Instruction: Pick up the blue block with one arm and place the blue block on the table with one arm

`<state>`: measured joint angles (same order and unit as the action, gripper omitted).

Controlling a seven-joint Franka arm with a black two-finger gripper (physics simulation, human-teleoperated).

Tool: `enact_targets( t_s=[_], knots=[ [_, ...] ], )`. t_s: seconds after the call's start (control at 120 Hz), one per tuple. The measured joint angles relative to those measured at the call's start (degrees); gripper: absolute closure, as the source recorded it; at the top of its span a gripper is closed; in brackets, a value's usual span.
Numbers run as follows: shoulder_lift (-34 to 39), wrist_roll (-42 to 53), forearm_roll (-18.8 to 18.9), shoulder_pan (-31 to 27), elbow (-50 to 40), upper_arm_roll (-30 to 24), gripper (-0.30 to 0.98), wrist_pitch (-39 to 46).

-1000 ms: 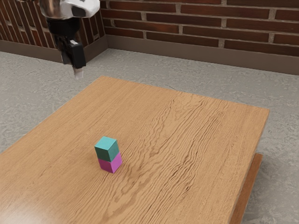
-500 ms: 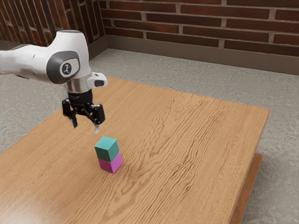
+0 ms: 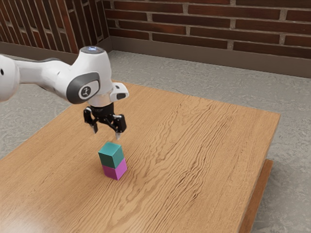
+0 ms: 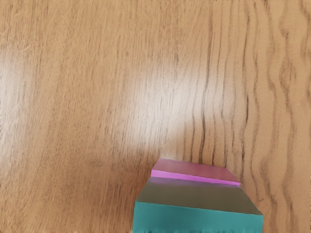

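Table edge (image 3: pixel 266 151) well beyond blue block (image 3: pixel 111 155)

A wooden desk (image 3: pixel 194 145) with wavy, darker grain spreads beneath the pincer (image 3: pixel 106 134) and well past it toward the exterior view's right, its surface catching a pale shine. Resting flat on the wood, lower than the pincer and apart from it, is a pink block (image 3: pixel 111 172).
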<state>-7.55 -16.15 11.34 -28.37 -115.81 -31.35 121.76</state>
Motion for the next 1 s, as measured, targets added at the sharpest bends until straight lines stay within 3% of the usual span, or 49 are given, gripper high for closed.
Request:
enact_targets(
  t_s=[0.117, 0.3, 0.692, 1.0],
  knots=[
    [3.1, -2.0, -2.3, -0.7, -3.7, 0.0, 0.00, 2.0],
    [2.1, -4.3, -3.8, -0.6, -6.8, 0.0, 0.00, 5.5],
    [-1.1, -5.5, -3.6, -0.2, -7.1, 0.0, 0.00, 9.1],
    [-2.8, -5.6, -0.1, -0.1, -7.7, 0.0, 0.00, 10.1]
  ],
)
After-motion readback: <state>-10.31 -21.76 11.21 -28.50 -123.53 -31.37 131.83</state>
